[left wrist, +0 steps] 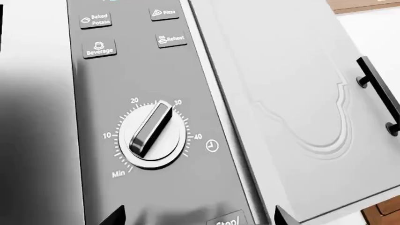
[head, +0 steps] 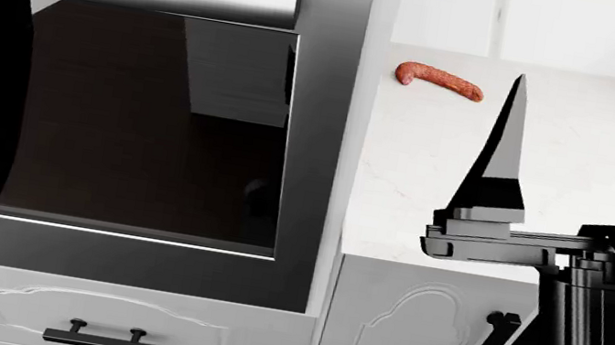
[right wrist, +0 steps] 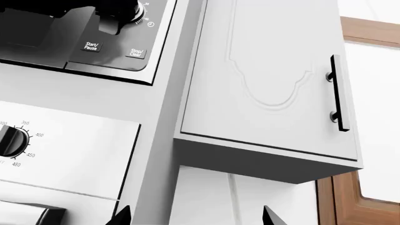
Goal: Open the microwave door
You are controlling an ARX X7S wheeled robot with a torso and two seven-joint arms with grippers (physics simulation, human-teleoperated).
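Right gripper (head: 589, 152) hangs spread wide, holding nothing, over the white countertop (head: 550, 202); a sausage (head: 439, 79) lies far back. Microwave control panel (left wrist: 150, 117) fills the left wrist view, beside a white cabinet door (left wrist: 293, 93); left gripper's open, holding nothing.

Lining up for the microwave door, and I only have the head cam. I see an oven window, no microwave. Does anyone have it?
Observer: Yes. The left wrist view is close on its control panel, and the timer dial points between 20 and 30.
Operator: Is a door handle visible anywhere?
Observer: No microwave handle shows in any view. The right wrist view catches the Start/Pause button and an oven temperature knob.
Operator: Left gripper state?
Observer: The left gripper is open, with its tips apart in front of the panel and nothing between them.
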